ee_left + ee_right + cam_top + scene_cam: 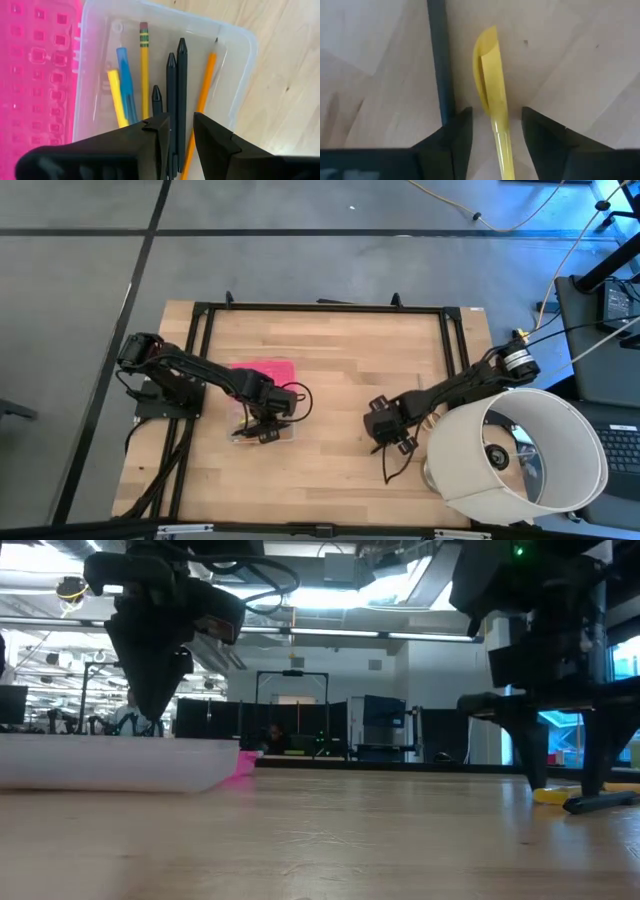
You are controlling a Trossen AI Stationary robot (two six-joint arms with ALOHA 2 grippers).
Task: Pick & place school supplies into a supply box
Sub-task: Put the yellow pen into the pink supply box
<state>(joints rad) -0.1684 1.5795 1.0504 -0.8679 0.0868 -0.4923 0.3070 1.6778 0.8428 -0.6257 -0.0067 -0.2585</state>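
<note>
the wooden desk [330, 370] is bounded by a black frame along its upper and side edges; bare wood lies open across the centre of the high view between the two arms, while a large white lampshade [520, 455] crowds the lower right corner. the supply box [262, 435], a clear plastic case with a pink lid [262, 372] folded open toward the upper side, sits left of centre. inside it, the left wrist view shows a yellow pencil [144, 70] with an eraser, a blue pen [125, 80], a yellow pen [116, 97], black pens [181, 90] and an orange pencil [205, 90] lying lengthwise side by side. the left pincer [177, 135] hangs directly over the box, fingers parted and holding nothing, the black pens showing in the gap. right of centre, the right pincer [492, 140] is down at the desk, its fingers open on either side of a yellow pen [492, 90] lying on the wood, gaps visible on both sides; a thin black pen [440, 60] lies just beside it.
</note>
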